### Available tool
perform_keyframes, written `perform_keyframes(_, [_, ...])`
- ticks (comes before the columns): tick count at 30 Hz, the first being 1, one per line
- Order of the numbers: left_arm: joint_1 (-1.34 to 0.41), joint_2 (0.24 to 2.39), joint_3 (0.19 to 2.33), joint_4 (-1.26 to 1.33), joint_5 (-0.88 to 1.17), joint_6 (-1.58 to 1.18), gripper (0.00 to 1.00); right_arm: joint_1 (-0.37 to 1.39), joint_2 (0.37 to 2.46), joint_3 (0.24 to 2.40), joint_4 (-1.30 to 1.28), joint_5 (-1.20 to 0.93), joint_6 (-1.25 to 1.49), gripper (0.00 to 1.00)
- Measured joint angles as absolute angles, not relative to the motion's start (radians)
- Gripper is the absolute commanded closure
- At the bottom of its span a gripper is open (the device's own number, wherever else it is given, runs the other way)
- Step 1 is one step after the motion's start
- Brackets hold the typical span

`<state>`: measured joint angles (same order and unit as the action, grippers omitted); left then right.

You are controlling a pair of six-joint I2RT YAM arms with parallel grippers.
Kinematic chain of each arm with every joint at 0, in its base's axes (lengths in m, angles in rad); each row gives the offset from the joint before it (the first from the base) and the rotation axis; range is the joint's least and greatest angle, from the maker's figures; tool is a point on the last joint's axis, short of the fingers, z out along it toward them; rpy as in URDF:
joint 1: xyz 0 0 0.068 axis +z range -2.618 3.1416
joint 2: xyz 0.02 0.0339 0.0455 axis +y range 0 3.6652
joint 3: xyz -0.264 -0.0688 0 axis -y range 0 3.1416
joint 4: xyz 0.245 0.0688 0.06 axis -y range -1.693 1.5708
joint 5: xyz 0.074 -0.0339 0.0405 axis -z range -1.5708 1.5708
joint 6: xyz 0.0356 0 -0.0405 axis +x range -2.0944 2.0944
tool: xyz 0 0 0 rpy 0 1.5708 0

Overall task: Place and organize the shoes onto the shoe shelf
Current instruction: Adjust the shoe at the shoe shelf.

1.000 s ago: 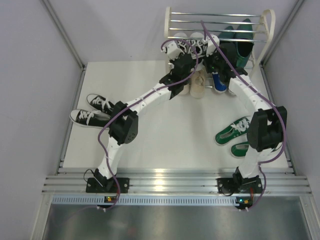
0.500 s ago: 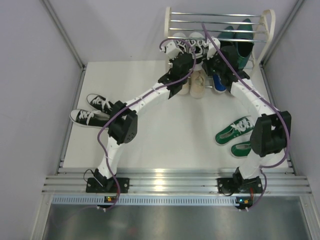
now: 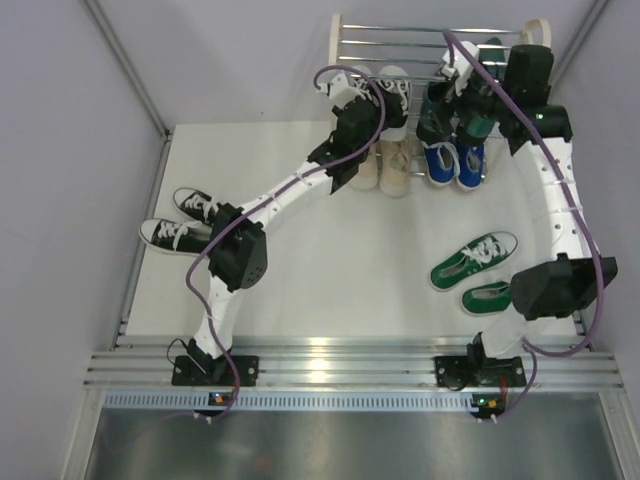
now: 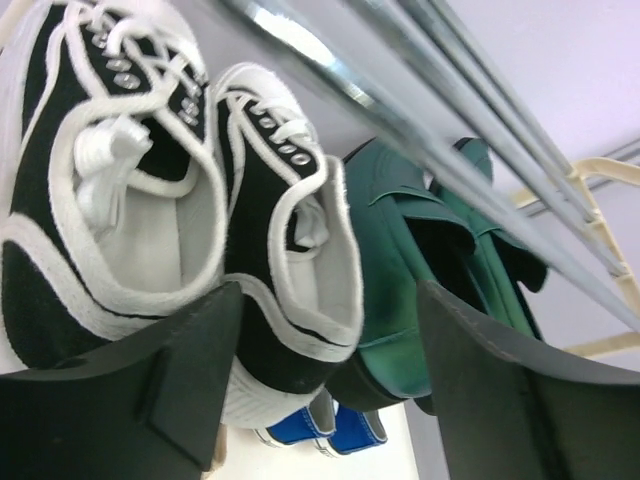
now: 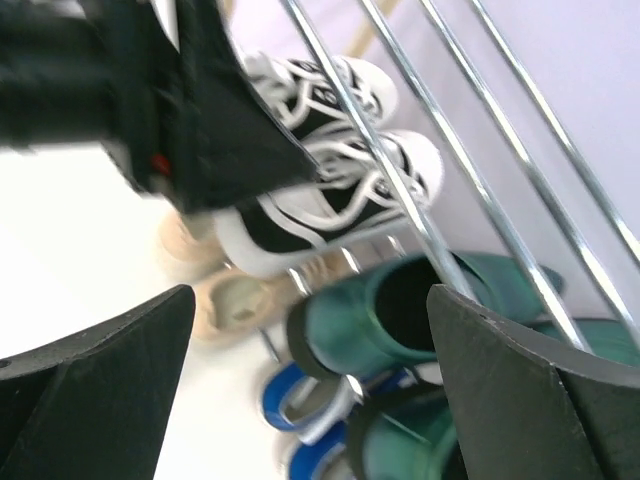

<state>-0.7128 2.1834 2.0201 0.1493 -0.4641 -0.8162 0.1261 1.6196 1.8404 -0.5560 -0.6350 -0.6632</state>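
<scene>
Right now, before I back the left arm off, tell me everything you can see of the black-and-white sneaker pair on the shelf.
The black-and-white sneaker pair stands upright, close together, on the chrome bars of the shoe shelf, heels toward the left gripper. It has black canvas-looking uppers, white edging, white laces through metal eyelets, pale lining and white toe caps. The dark green dress shoes sit right beside it. The open gripper's fingers flank one heel; contact is unclear.

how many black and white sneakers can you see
4 black-and-white sneakers: two on the shoe shelf, two on the table at left; more may be hidden.
</scene>
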Motion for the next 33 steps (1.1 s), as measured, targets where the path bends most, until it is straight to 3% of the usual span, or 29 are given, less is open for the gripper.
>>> perform_keyframes(5, [-0.708, 2.134, 2.018, 0.142, -0.428, -0.807, 0.20, 0.039, 1.739, 2.051, -0.772, -0.701, -0.825, 0.04])
perform_keyframes(12, [-0.699, 2.024, 1.950, 0.118, -0.345, -0.745, 0.20, 0.039, 1.852, 2.067, -0.878, -0.716, -0.902, 0.05])
perform_keyframes(23, [-0.672, 1.581, 1.469, 0.091, -0.219, -0.572, 0.19, 0.057, 1.942, 2.137, -0.855, -0.622, -0.900, 0.09])
perform_keyframes(25, [-0.668, 1.487, 1.389, 0.090, -0.216, -0.547, 0.19, 0.064, 1.946, 2.142, -0.857, -0.603, -0.904, 0.12])
perform_keyframes(33, [-0.661, 1.140, 1.122, 0.036, -0.217, -0.525, 0.19, 0.096, 1.998, 2.173, -0.854, -0.505, -1.002, 0.41])
